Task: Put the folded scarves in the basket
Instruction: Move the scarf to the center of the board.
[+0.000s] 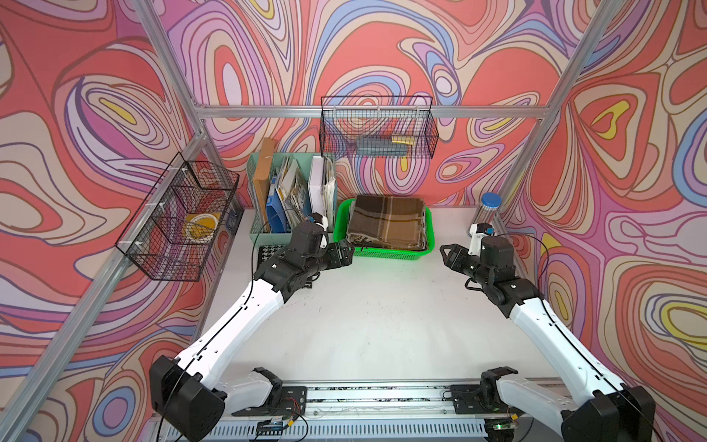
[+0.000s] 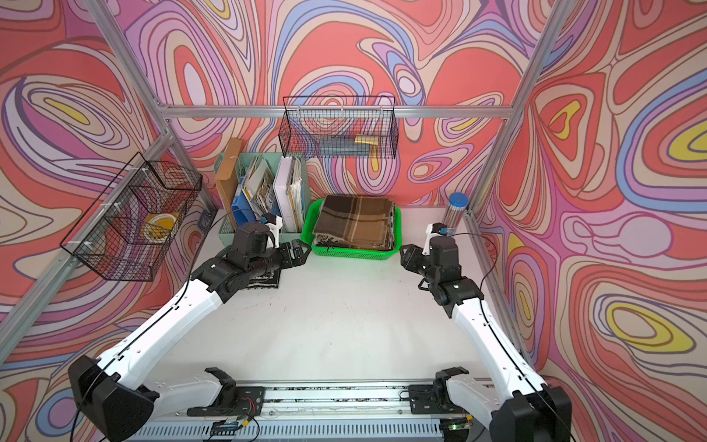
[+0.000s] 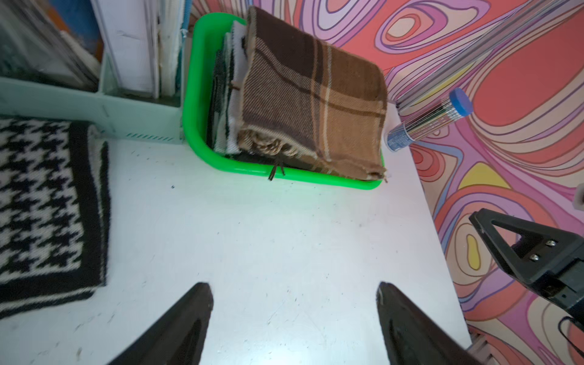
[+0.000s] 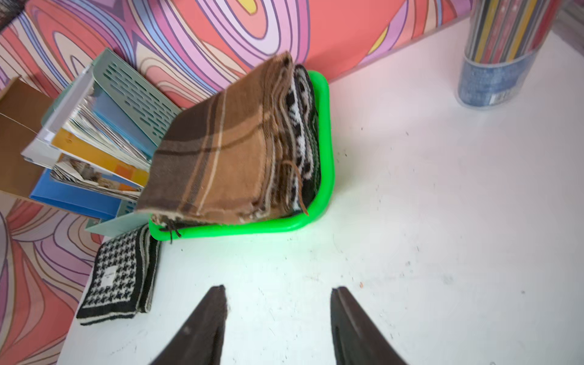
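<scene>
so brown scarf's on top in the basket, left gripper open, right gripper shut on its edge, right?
No. The right gripper is open and empty, clear of the basket, as the right wrist view shows. The brown scarf does top the basket; left gripper open.

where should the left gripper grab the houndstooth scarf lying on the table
Best bet: pinch the houndstooth scarf at its layered edge facing the open table, coming from that side with the left gripper, one finger under the stack. It lies flat and folded, and the file organizer crowds its far edge.
</scene>
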`<state>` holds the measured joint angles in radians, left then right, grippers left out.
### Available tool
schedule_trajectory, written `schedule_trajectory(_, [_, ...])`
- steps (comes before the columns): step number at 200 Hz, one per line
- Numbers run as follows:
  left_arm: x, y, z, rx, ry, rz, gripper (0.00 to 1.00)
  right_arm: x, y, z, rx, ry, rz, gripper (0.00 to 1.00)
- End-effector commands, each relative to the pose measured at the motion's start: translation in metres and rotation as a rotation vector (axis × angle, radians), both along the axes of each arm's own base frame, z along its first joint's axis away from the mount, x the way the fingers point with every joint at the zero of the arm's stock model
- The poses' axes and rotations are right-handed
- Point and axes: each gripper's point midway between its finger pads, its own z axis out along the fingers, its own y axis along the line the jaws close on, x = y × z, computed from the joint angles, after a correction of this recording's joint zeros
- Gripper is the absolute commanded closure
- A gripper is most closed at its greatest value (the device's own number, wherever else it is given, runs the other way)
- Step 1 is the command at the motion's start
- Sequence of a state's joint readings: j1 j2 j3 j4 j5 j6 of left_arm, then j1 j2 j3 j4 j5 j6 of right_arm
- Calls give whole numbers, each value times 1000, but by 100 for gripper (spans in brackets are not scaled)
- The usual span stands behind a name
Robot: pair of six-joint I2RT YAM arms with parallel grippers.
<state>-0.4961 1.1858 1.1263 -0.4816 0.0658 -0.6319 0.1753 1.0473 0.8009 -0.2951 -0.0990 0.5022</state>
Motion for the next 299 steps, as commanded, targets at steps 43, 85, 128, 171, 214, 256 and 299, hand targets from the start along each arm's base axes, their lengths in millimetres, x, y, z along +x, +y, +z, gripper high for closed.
schedule_trajectory(43, [-61,73,-76,205,138,166,7,-35,6,-63,46,40,56,46])
schedule_trajectory(85, [-63,93,-112,269,237,246,4,-39,3,-90,64,29,34,47])
schedule_trajectory(128, [-56,108,-147,354,391,277,10,-39,-2,-90,65,-15,0,47])
schedule_trajectory(171, [-41,117,-161,379,426,291,19,-39,0,-92,73,-8,10,47])
schedule_trajectory(214, [-6,124,-137,478,368,287,22,-38,4,-94,82,3,26,47])
schedule_trajectory(256, [30,118,-144,522,395,248,24,-38,3,-94,81,6,24,47])
schedule_trajectory(299, [55,125,-162,568,467,240,31,-39,4,-95,81,7,26,47])
